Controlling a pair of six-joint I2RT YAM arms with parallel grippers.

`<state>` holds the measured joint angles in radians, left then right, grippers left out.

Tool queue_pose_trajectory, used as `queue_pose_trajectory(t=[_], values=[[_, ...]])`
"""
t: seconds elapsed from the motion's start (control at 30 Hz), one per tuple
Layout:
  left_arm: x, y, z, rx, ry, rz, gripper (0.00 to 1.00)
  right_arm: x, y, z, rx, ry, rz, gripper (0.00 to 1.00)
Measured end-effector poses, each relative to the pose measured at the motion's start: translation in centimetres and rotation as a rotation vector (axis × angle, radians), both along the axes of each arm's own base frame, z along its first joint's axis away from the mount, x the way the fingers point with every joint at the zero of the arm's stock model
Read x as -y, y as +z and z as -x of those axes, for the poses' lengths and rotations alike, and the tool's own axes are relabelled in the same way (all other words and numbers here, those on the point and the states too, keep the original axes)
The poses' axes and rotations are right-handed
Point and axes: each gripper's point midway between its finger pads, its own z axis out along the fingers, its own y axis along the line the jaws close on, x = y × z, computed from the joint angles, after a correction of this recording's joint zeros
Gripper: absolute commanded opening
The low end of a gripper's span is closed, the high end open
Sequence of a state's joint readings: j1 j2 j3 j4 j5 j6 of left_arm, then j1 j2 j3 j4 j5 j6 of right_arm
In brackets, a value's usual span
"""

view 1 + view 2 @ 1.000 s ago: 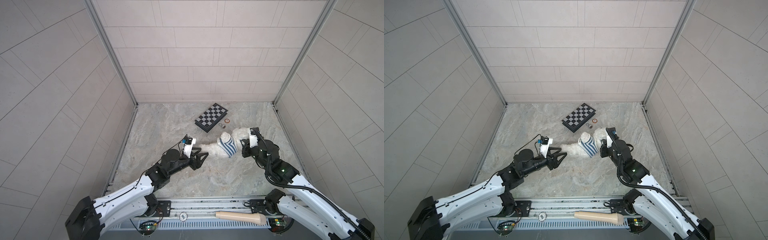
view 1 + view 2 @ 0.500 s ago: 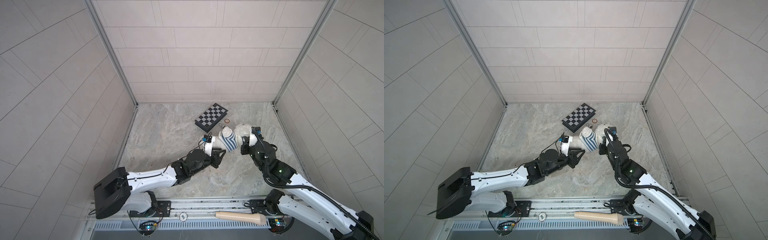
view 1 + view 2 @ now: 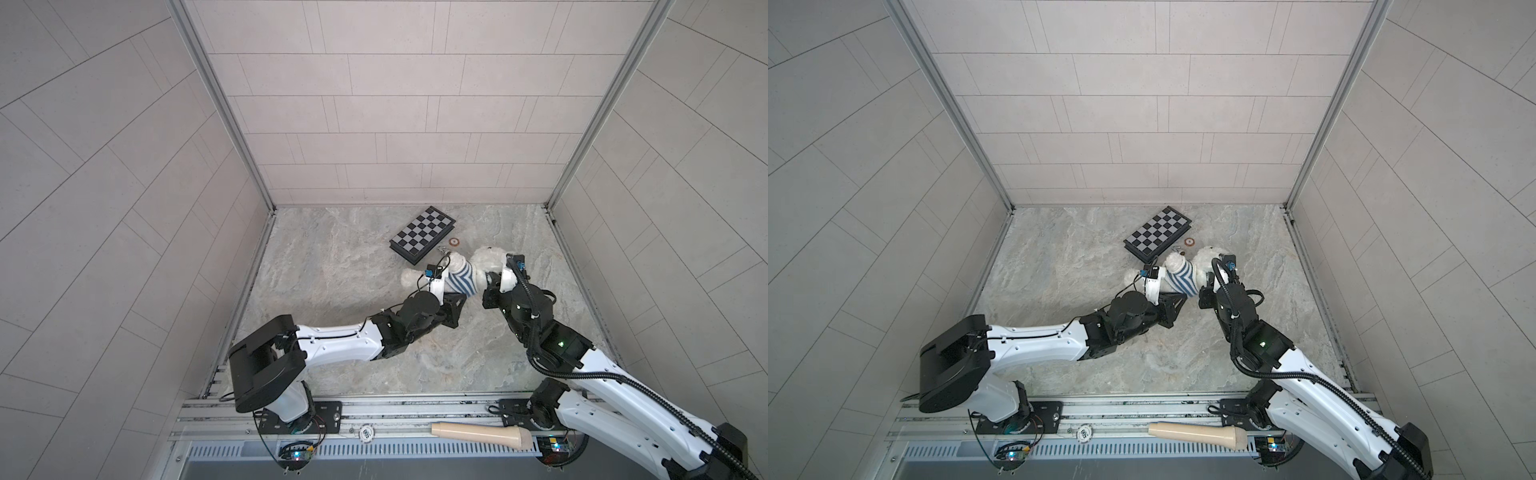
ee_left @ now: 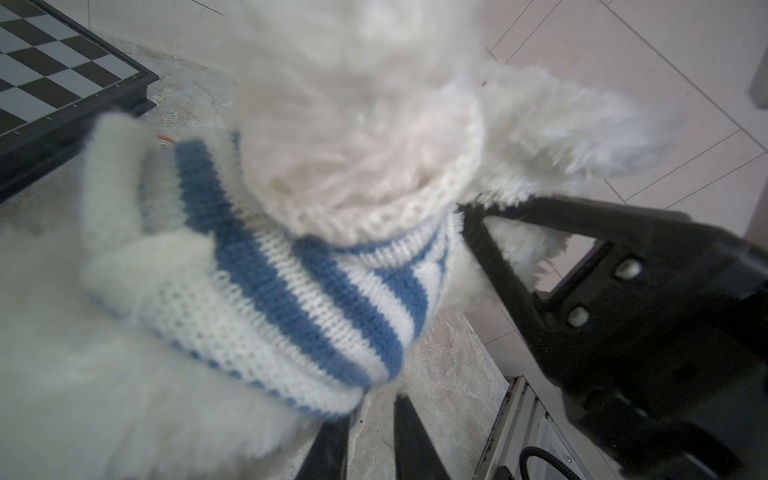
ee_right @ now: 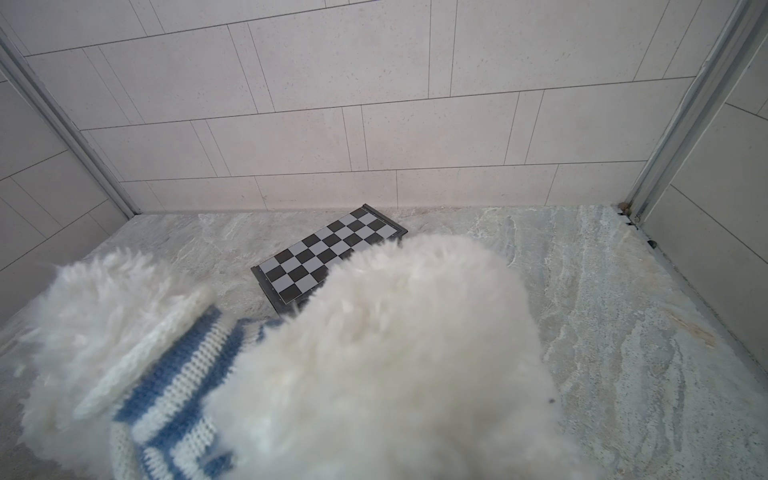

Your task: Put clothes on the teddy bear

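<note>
Our left claw (image 4: 374, 409) has reached the shirt (image 4: 291, 282) hem, jaws narrowly apart; right claw (image 3: 489, 286) clamps the teddy bear (image 3: 488, 257). We likely tug down next.

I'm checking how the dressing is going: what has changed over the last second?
The left gripper reached forward to the hem of the striped shirt, its jaws narrowing; whether it grips the hem is unclear. The teddy bear shifted slightly toward the chessboard. The right gripper stayed clamped at the bear's side. The shirt remained on the torso and the chessboard did not move.
</note>
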<state>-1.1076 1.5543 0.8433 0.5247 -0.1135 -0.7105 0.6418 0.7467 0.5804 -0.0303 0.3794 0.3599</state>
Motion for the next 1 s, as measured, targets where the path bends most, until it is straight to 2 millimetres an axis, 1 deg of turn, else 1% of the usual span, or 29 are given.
queue_pose_trajectory(t=[0.07,0.2,0.33,0.4,0.53,0.57,0.77,0.83,1.0], values=[[-0.3,-0.4,-0.2,-0.009,0.021,-0.013,0.19,0.1,0.1,0.1,0.007,-0.001,-0.006,0.00],[-0.8,-0.9,-0.6,-0.017,0.059,-0.032,0.24,0.1,-0.1,0.2,0.006,0.000,-0.013,0.00],[-0.8,-0.9,-0.7,-0.017,0.066,-0.034,0.24,0.1,-0.2,0.2,0.004,-0.002,-0.018,0.00],[-0.7,-1.0,-0.8,-0.016,0.069,-0.035,0.21,0.2,-0.1,0.2,0.004,-0.004,-0.020,0.00],[-0.5,-1.3,-0.9,-0.015,0.068,-0.041,0.03,0.4,-0.1,0.4,0.008,-0.009,-0.023,0.00],[-0.4,-1.4,-0.9,-0.016,0.067,-0.040,0.00,0.4,-0.1,0.4,0.009,-0.011,-0.024,0.00],[-0.5,-1.5,-1.2,-0.017,0.054,-0.027,0.00,0.6,-0.3,0.5,0.007,-0.016,-0.020,0.00],[-1.0,-1.7,-1.3,-0.019,0.052,-0.020,0.00,0.6,-0.5,0.5,0.001,-0.017,-0.015,0.00],[-3.4,-2.8,-1.5,-0.040,0.052,-0.032,0.00,0.6,-1.1,0.7,-0.022,-0.012,0.009,0.00]])
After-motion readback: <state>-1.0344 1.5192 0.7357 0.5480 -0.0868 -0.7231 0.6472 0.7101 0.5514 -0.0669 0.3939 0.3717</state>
